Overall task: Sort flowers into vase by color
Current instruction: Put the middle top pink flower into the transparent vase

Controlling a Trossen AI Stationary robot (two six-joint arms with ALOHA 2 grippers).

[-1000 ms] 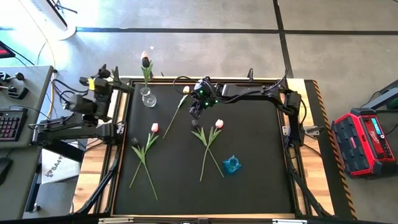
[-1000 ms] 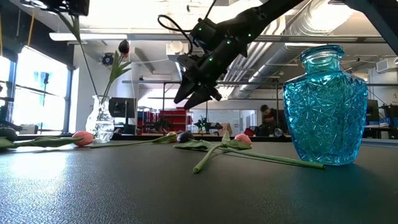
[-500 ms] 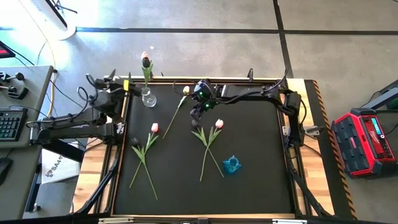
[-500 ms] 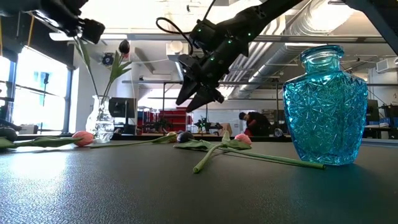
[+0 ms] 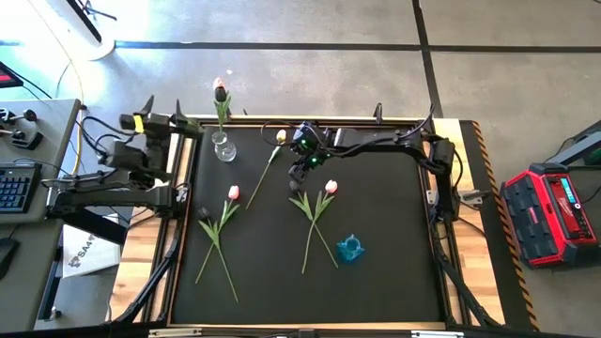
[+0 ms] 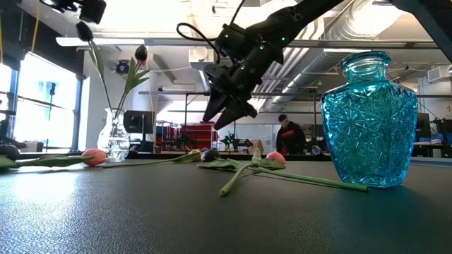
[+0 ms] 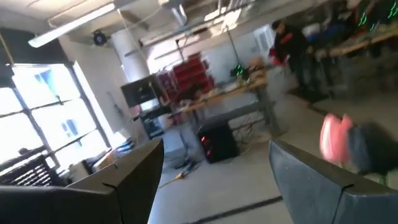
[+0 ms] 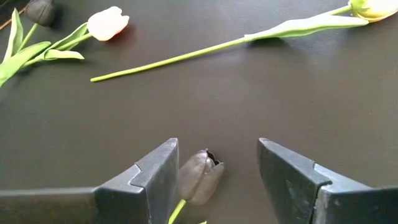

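Observation:
Artificial tulips lie on the black table. A dark head rests on its side below my open right gripper, which hovers above it. Its stem crosses a pink tulip's. A pale tulip lies toward the far edge, and a pink and a dark one cross at the left. The clear vase holds two tulips upright by their stems. My left gripper is open, raised to the left of that vase. The blue vase stands nearer.
The table has a raised wooden frame. Free black surface lies near the front edge and on the right. A desk with a keyboard stands to the left and a red case to the right. A person walks in the room behind.
My left gripper dipped toward the clear vase's flowers, then rose again and drew back toward the table's left. My right gripper stayed almost still above the dark tulip head. The person in the background walked across the room.

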